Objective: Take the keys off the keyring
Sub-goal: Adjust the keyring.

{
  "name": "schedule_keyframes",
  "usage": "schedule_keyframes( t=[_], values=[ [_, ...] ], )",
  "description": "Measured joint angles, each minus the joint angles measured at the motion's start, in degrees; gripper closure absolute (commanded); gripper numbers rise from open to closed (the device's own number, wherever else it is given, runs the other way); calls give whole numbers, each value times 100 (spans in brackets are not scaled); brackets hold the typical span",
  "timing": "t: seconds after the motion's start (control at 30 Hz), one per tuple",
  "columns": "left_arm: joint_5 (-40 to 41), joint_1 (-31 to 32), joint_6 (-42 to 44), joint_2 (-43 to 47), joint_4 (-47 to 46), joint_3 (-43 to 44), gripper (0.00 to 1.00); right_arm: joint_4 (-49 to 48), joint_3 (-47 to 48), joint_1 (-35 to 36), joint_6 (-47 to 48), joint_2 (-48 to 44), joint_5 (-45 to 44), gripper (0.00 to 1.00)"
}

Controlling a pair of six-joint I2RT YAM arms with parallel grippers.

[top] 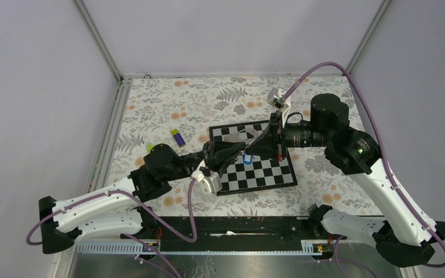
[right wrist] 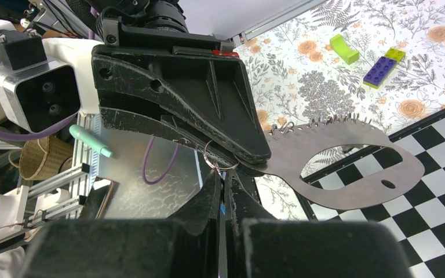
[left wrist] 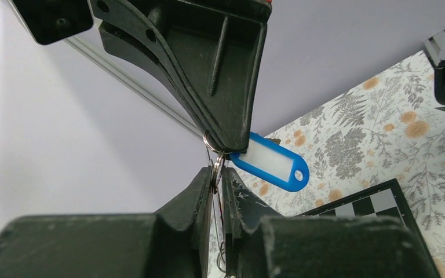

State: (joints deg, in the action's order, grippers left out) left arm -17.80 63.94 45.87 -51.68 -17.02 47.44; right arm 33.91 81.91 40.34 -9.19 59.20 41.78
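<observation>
Hovering above the chessboard (top: 266,174), left gripper (left wrist: 215,176) and right gripper (right wrist: 225,179) both pinch the keyring (right wrist: 218,157), basically shut, tip to tip; blue tag (left wrist: 272,162) dangles boardward.

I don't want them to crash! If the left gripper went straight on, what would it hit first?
Probably the right gripper: its jaws meet the left gripper tip to tip, both pinching the keyring. Depth is unclear, but hardly any gap shows.

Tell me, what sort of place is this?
Probably a robotics lab test cell: a left arm and right arm bolted to a floral table, plain grey walls around, a chessboard as prop.
</observation>
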Motion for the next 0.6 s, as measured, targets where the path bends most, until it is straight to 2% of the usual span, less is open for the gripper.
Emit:
schedule_keyframes(
  t=[0.33,0.6],
  values=[
    [-17,13,-507,24,-632,-372,83,444,361,0,105,234,26,100],
    [-20,13,-741,24,-793,-483,77,494,411,0,114,269,-17,100]
  ],
)
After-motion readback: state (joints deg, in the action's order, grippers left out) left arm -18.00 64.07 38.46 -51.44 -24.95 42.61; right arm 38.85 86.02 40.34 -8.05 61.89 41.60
